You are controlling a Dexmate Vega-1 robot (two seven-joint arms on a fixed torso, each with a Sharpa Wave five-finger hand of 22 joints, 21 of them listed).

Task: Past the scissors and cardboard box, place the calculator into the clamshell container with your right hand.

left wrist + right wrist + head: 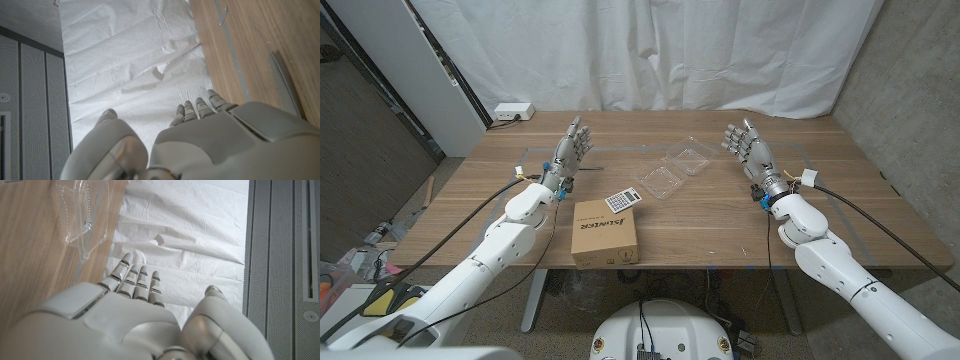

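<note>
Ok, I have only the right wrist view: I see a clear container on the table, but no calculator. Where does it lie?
Observer: In the head view the calculator lies at the far edge of the cardboard box, on top of it at the right corner.
Operator: Is the whole container open already?
Observer: Yes, both halves lie spread open side by side, and I see nothing inside.
Operator: And the left hand, is it near the calculator?
Observer: No. The left hand stands open on the box's left side, apart from the calculator, and holds nothing.
</note>
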